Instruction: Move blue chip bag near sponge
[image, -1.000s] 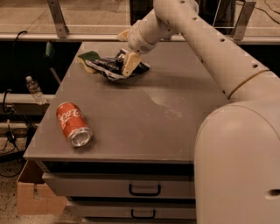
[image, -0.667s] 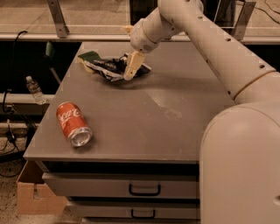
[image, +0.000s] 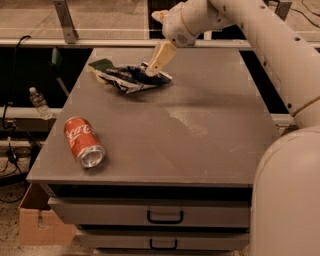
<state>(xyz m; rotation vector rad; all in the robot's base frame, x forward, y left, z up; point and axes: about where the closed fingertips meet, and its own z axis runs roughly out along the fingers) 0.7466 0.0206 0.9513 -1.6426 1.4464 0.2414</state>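
Camera view shows the blue chip bag (image: 131, 79) lying crumpled toward 11 o'clock on the counter (image: 200, 140). The sponge (image: 102, 64) sits at the bag's 10 o'clock, touching it or just beside it, with its dark green top and some yellow below it showing. The tool (image: 152, 70) reaches down from 1 o'clock and its tip is above the bag's right end. It is wide open, not clamped on the foil.

The bag is probably very light, soft and slippery. Its foil would crush and slide under a flat press rather than hold shape. A pinch on a raised fold or the crimped silvery edge at the right end seems the surest hold. Pushing it along the counter risks nudging the sponge away. By how things lie, the bag looks close to the sponge already. The red soda can (image: 84, 142) lies on its side at 7 o'clock, well apart.
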